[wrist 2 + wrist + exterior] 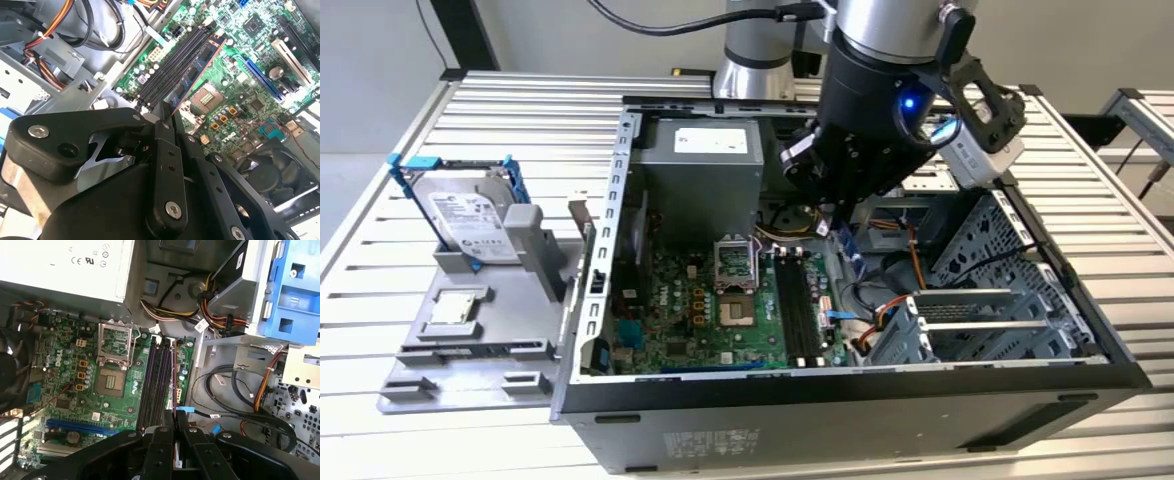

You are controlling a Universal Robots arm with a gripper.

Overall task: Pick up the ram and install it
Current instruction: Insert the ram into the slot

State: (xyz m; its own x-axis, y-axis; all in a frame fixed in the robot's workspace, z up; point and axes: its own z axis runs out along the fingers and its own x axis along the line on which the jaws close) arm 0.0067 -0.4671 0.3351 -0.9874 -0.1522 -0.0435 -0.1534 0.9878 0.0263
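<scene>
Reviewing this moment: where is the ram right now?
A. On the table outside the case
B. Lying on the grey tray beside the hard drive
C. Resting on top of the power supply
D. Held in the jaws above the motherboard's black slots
D: in the second wrist view the ram runs out from the gripper, its jaws shut on it, over the black slots of the motherboard.

Bluish ram, green motherboard, black end effector, silver hard drive
</scene>
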